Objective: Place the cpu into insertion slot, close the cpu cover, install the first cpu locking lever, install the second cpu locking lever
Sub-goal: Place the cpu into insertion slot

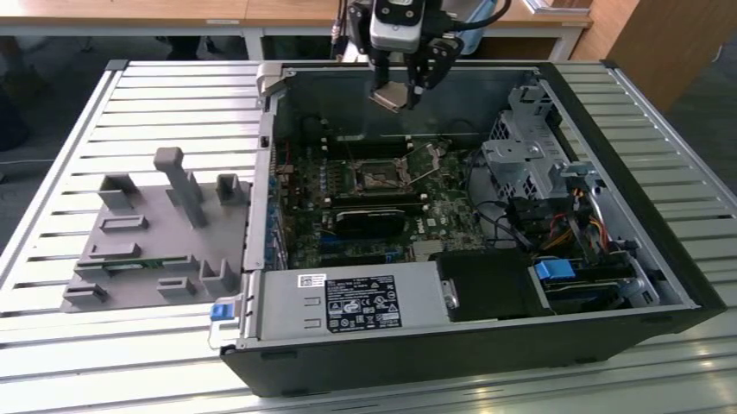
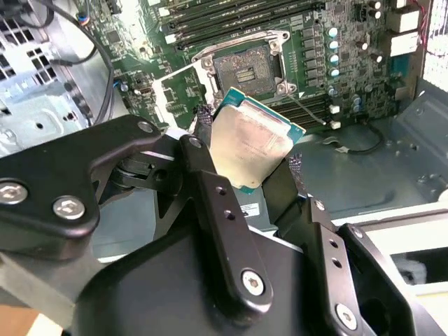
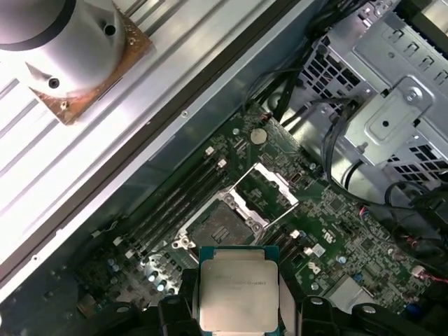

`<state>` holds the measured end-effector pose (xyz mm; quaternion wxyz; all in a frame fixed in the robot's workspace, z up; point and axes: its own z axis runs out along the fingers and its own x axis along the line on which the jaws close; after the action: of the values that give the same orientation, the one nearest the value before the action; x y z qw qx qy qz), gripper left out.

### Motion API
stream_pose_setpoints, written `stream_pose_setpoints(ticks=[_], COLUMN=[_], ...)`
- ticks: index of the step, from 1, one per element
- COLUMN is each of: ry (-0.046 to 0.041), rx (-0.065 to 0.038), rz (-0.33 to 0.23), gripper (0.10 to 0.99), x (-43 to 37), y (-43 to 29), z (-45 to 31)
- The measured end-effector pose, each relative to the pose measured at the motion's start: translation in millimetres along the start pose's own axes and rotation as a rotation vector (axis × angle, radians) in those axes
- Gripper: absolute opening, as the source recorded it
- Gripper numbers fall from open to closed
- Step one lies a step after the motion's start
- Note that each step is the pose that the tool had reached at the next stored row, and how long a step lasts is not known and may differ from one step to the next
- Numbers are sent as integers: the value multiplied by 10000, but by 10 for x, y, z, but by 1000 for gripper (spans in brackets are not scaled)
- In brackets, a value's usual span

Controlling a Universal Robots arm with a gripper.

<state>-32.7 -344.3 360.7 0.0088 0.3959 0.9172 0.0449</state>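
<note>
The cpu [image 2: 248, 143], held between the fingers [image 2: 210, 175], hangs above the motherboard [image 1: 302, 226] in the open case [image 1: 461, 362]. The insertion slot [image 1: 375, 177] lies mid-board; the cpu cover [image 3: 278, 180] stands raised beside it.

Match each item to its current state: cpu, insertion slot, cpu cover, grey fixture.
Items:
1. cpu
2. insertion slot
3. cpu cover
4. grey fixture

States:
A. swung open, standing beside the socket
B. resting on the slatted table, outside the case
C. clamped in the gripper, clear of the board
D. empty, on the green motherboard

Pairs: 1-C, 2-D, 3-A, 4-B
</note>
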Motion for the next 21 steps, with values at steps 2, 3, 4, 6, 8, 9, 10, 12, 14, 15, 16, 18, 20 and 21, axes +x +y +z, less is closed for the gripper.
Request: stream_pose_setpoints(ticks=[2, 3, 4, 6, 8, 9, 10, 12, 14, 15, 16, 18, 20, 21], ry=[-23, -34, -46, -67, -88, -98, -108, -126, -143, -151, -161, -181, -207, -222], rx=[-5, -8, -10, -14, -18, -20, -23, -27, -30, -32, -34, -39, -44, -46], rz=[256, 385, 510, 745, 976, 1089, 1199, 1398, 1594, 1688, 1791, 2015, 2297, 2449], gripper=[541, 541, 541, 541, 541, 541, 541, 541, 541, 541, 541, 541, 541, 541], x=[0, 0, 0, 0, 0, 0, 0, 0, 0, 0, 0, 0, 0, 0], y=[0, 0, 0, 0, 0, 0, 0, 0, 0, 0, 0, -1, -1, -1], z=[1, 1, 1, 2, 2, 3, 3, 4, 4, 4, 4, 5, 6, 7])
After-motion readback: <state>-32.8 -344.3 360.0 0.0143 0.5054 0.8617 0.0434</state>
